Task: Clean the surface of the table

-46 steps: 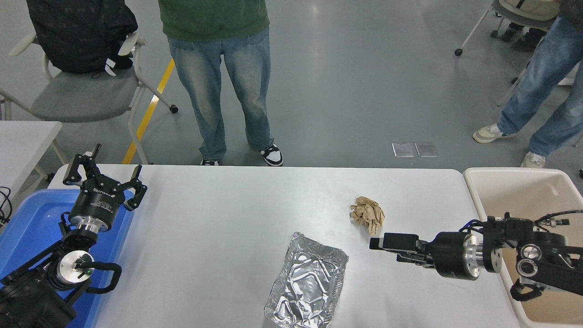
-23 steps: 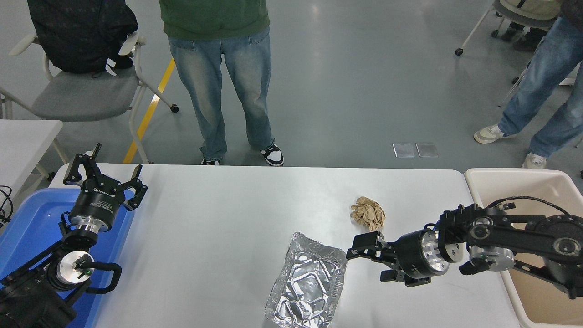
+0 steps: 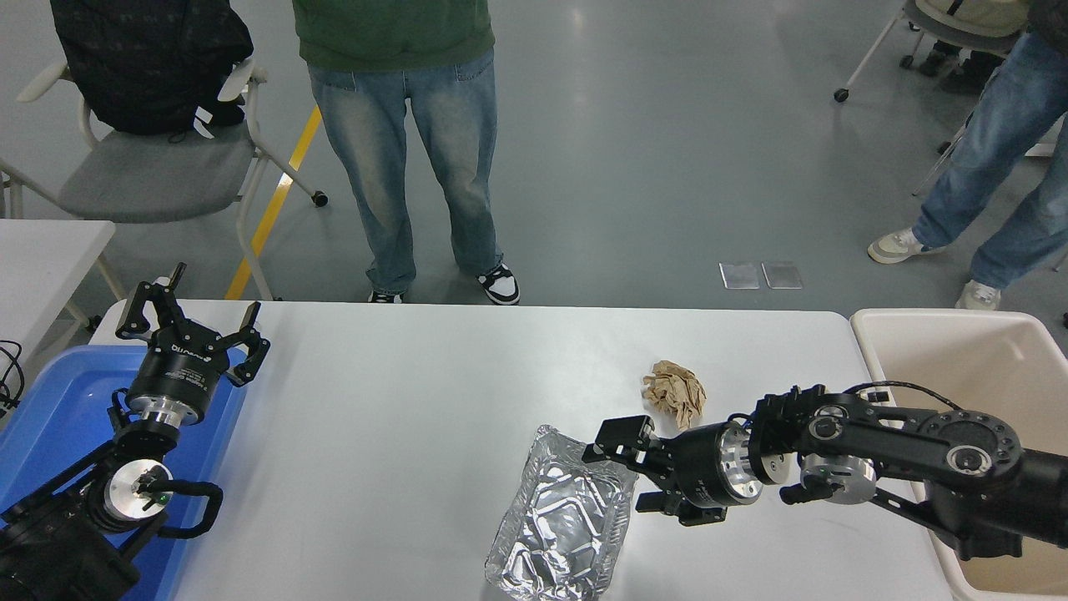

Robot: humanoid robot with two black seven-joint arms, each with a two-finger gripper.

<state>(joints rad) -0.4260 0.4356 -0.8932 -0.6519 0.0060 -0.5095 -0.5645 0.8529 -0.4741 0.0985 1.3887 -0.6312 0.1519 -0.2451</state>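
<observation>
The white table surface [image 3: 417, 392] carries a crumpled silver foil tray [image 3: 561, 526] at the front middle and a crumpled brown paper ball [image 3: 674, 391] to its upper right. My right gripper [image 3: 626, 472] is open and empty. It sits at the foil tray's right rim, with one finger over the tray's far right corner. The paper ball lies just behind it. My left gripper [image 3: 188, 325] is open and parked at the lower left, above the blue bin.
A blue bin [image 3: 50, 409] stands at the table's left end and a beige bin [image 3: 984, 367] at its right end. A person in jeans [image 3: 409, 150] stands at the far edge. A chair [image 3: 142, 175] and a smaller white table [image 3: 42, 250] are at the left.
My right arm has swung left from beside the paper ball to the foil tray's right rim. The left arm has not moved.
</observation>
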